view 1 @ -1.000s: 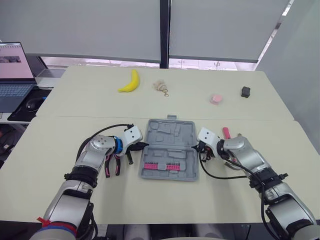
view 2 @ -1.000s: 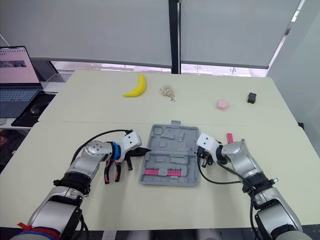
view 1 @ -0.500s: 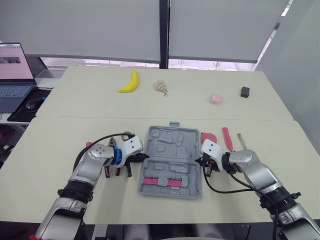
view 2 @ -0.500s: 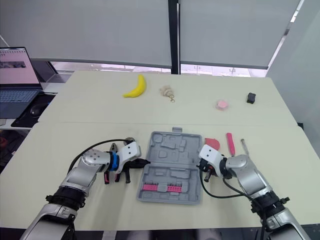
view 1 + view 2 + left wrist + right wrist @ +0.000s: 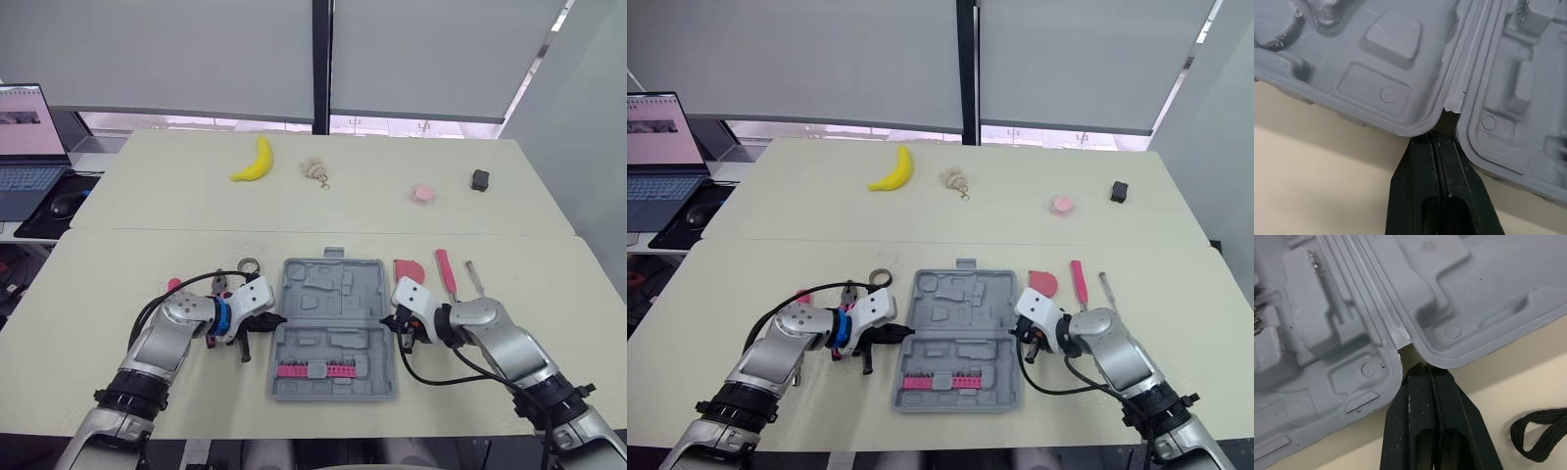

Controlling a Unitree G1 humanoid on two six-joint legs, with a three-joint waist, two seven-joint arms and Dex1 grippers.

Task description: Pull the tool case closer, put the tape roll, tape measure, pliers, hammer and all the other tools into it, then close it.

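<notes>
The grey tool case (image 5: 333, 328) lies open and flat near the table's front edge, with a pink bit strip (image 5: 313, 369) in its near half. My left gripper (image 5: 277, 320) is shut, its tips in the hinge notch (image 5: 1449, 105) on the case's left side. My right gripper (image 5: 385, 321) is shut at the right hinge notch (image 5: 1405, 345). A tape roll (image 5: 249, 265) and pink-handled pliers (image 5: 217, 284) lie left of the case, beside my left arm. A red tape measure (image 5: 409, 269), a pink-handled screwdriver (image 5: 444, 269) and a thin metal tool (image 5: 474, 278) lie to its right.
On the far table lie a banana (image 5: 254, 160), a small beige object (image 5: 314, 170), a pink object (image 5: 423, 193) and a black block (image 5: 480, 179). A laptop (image 5: 27, 137) and mouse (image 5: 67, 203) sit at far left. A black strap (image 5: 1542, 433) lies near my right gripper.
The case has slid toward the near edge with both grippers at its hinge ends. The tape roll, tape measure and screwdrivers beside it have come into sight.
</notes>
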